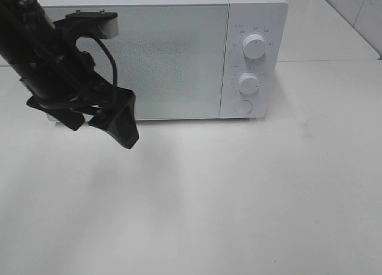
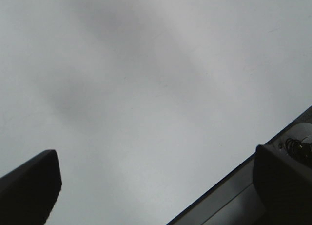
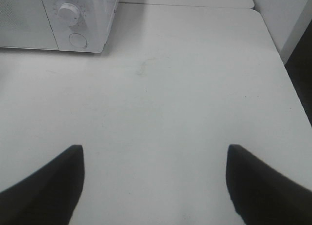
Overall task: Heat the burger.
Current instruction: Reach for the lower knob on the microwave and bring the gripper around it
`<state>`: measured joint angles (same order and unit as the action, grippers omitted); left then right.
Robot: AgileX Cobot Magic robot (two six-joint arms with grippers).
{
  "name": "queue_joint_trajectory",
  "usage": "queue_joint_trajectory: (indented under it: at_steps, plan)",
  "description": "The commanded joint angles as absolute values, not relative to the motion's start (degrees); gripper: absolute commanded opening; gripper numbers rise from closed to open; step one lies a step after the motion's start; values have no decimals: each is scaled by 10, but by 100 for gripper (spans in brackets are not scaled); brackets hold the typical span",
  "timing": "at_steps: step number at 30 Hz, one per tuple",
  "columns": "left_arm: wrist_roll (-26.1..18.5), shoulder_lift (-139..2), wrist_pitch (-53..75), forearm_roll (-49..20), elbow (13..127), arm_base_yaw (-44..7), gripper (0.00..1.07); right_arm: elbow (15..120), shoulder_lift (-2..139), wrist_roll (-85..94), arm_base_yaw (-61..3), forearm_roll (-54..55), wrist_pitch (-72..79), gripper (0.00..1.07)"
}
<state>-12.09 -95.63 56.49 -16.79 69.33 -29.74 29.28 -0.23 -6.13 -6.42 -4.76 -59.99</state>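
The burger is out of view in every frame, and so is the pink plate. The white microwave (image 1: pixel 161 54) stands at the back of the table with its door shut; its corner also shows in the right wrist view (image 3: pixel 29 20). My left gripper (image 1: pixel 98 124) hangs open and empty in front of the microwave's left end, above the table. In the left wrist view the left gripper (image 2: pixel 156 186) has its fingers wide apart over bare table. My right gripper (image 3: pixel 153 186) is open and empty over the table, in front of the microwave, towards its right side; it does not show in the exterior high view.
The microwave's panel carries an upper knob (image 1: pixel 254 46), a lower knob (image 1: pixel 248 83) and a round button (image 1: pixel 243 107). The white table (image 1: pixel 239 197) spreads in front. A dark edge (image 2: pixel 229 195) crosses the left wrist view's corner. The table's right edge (image 3: pixel 292 88) is near.
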Motion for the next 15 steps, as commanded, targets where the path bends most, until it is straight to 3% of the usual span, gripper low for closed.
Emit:
queue_joint_trajectory:
  at_steps: [1, 6, 15]
  plan:
    - [-117, -951, 611, -168, 699, -252, 101, 292, -17, -57, -61, -48, -597, 76]
    - [-117, -948, 647, -168, 693, -210, 101, 292, -17, -57, -61, -48, -597, 76]
    - [-117, -842, 604, -161, 573, -137, 101, 292, -17, -57, -61, -48, -597, 76]
